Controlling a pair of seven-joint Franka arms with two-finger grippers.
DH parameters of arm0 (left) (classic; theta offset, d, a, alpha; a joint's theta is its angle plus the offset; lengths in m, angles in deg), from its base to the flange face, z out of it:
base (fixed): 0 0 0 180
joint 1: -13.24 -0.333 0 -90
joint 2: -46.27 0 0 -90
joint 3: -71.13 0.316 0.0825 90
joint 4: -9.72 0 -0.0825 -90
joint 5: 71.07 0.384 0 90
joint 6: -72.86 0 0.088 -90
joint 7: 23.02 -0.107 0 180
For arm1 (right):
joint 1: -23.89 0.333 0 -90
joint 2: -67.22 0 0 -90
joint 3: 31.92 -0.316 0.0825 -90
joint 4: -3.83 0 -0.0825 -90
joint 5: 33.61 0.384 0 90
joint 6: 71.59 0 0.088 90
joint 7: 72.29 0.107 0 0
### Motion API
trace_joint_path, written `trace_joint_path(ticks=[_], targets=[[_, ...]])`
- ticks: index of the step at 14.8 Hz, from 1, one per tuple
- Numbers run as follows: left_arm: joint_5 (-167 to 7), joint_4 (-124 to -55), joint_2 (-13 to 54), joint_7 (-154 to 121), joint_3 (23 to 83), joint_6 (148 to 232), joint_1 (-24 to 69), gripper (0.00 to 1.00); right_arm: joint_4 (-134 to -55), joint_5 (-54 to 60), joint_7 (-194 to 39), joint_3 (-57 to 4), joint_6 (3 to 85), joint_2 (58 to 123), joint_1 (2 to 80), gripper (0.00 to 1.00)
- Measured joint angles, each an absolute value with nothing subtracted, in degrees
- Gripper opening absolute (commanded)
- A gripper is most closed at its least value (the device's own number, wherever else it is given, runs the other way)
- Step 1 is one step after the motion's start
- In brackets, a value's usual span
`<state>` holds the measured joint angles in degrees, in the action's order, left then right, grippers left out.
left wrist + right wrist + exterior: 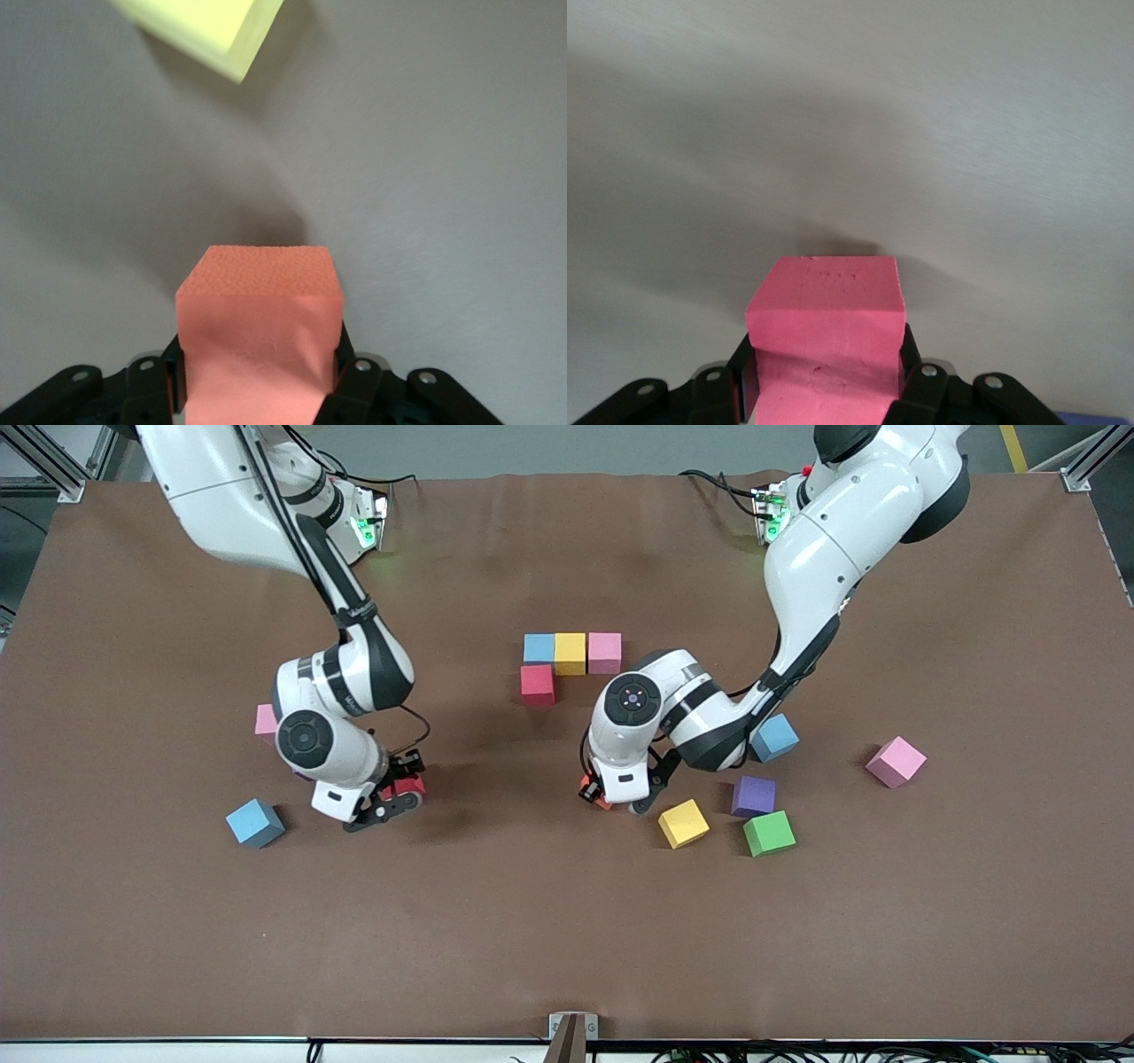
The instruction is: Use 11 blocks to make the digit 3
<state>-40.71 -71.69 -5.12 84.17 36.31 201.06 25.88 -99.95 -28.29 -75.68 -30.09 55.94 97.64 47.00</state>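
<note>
Foam-looking, matte cubes, so probably light and a bit squishy, best pinched on two flat opposite faces. Left claw (611,797) is clamped on the orange block (259,341) just above the table (567,939), right claw (399,793) is clamped on a red block (826,345) the same way. Started digit 3 (567,662) sits farther from the camera. Wrist views show the grips and dimpled faces; only the front view shows the layout

the front camera looked down from high across the surface (567,921) toward both bases. each wrist camera sat close over its own pincer, sharing its held block with the front view.
</note>
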Motion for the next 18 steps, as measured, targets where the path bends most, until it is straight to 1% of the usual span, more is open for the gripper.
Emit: trace_joint_path(ticks=[3,5,8,10,14,18], targets=[[-40.7,-71.6,-3.1,81.9,36.0,200.7,24.3,0.00,-97.9,-28.2,-67.4,-30.3,55.4,97.4,52.1,0.27],[-40.7,-71.6,-2.7,80.2,34.7,199.1,22.5,0.00,-97.4,-27.4,-61.5,-30.4,55.9,97.4,55.8,0.27],[-40.7,-71.6,-2.7,76.9,32.0,197.6,18.1,0.00,-97.3,-26.0,-53.0,-30.5,58.2,98.1,61.0,0.27],[-40.7,-71.6,-2.7,76.0,31.5,197.5,16.7,0.01,-97.3,-26.0,-47.9,-30.5,60.5,99.4,63.7,0.27],[-40.7,-71.6,-2.6,76.0,31.5,197.5,15.6,0.00,-97.3,-26.0,-42.1,-30.5,63.6,102.5,66.5,0.27],[-42.6,-71.6,-1.3,77.3,30.5,195.9,14.4,0.00,-97.2,-26.0,-39.9,-30.2,63.6,102.6,67.4,0.27]])
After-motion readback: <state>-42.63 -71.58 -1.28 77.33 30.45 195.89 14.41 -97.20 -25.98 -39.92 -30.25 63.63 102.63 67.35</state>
